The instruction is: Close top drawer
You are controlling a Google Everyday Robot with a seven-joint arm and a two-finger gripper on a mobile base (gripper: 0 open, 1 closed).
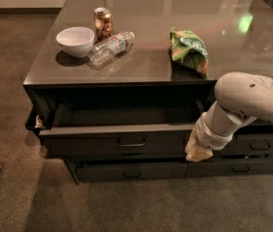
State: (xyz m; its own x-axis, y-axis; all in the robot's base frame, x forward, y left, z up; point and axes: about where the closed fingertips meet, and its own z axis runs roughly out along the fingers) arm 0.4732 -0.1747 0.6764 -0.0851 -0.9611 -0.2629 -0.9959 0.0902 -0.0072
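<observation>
Top drawer [102, 135]: pulled out from the front of the cabinet [146, 66], directly under the cabinet's top.
Long axis: runs left to right along the cabinet front. The flat front faces away from the cabinet.
Handling: judged rigid and smooth-faced, moving on slides, so a steady push should shift it.
Contact zone: the flat front near the bar handle [130, 143]. An off-centre push may skew the drawer.
Gripper [198, 151]: at the right end of the drawer front, just outside the cabinet face. Whether it is wide or narrow cannot be told.
</observation>
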